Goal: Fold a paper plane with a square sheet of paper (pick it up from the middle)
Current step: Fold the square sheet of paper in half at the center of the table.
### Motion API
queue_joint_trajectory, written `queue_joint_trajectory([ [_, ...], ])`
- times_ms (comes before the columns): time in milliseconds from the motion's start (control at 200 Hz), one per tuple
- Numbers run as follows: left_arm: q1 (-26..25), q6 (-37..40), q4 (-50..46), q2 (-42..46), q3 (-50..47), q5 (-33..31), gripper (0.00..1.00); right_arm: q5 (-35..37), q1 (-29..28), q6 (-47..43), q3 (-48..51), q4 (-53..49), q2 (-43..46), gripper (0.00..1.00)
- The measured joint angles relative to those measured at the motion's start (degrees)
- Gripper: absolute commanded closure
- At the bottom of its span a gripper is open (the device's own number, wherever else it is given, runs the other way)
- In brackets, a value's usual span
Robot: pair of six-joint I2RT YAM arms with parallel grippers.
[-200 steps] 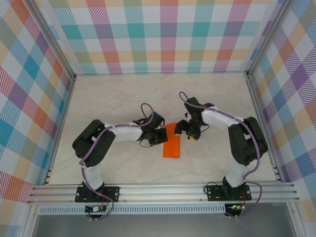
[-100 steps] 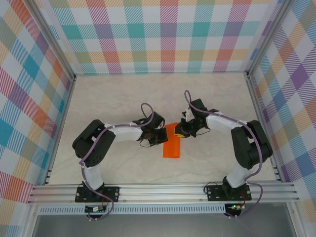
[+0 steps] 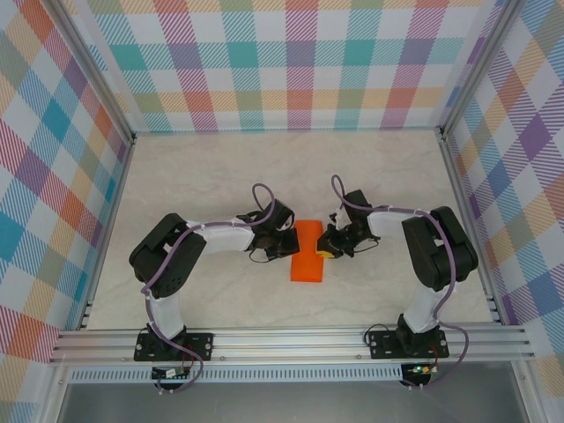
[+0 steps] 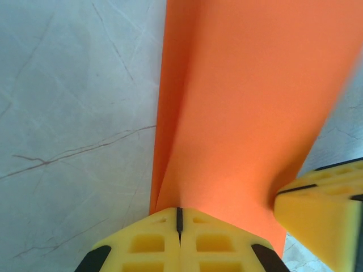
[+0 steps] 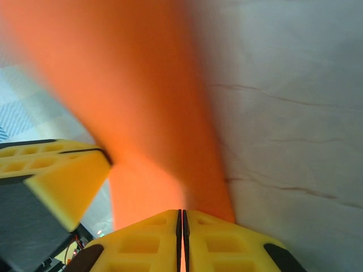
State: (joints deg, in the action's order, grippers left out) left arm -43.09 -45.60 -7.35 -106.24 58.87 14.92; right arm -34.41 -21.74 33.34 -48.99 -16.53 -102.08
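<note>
Tabletop (image 3: pixel 203 176): pale marble-look surface w/ thin dark veins, bare toward all 4 corners. Orange paper (image 3: pixel 307 260), folded to a narrow strip, sits approx. at centre, long axis running from near edge to far edge. Near end lies flat on the surface; can't tell whether the far end does. Left wrist view shows a creased layer along one long side.

A pale marble-patterned table (image 3: pixel 220 176) shows thin dark veins. Bright plaid walls (image 3: pixel 300 62) in many colours enclose it on three sides. A silver metal rail (image 3: pixel 291 339) runs along the near edge.
</note>
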Motion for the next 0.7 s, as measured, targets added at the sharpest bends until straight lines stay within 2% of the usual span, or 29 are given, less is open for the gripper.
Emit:
queue_joint_trajectory([
  [380,0.0,0.0,0.0,0.0,0.0,0.0,1.00,-2.8,1.0,-2.6,1.6,2.2,0.2,0.89],
  [700,0.0,0.0,0.0,0.0,0.0,0.0,1.00,-6.7,0.7,-2.6,4.8,5.8,7.3,0.86],
])
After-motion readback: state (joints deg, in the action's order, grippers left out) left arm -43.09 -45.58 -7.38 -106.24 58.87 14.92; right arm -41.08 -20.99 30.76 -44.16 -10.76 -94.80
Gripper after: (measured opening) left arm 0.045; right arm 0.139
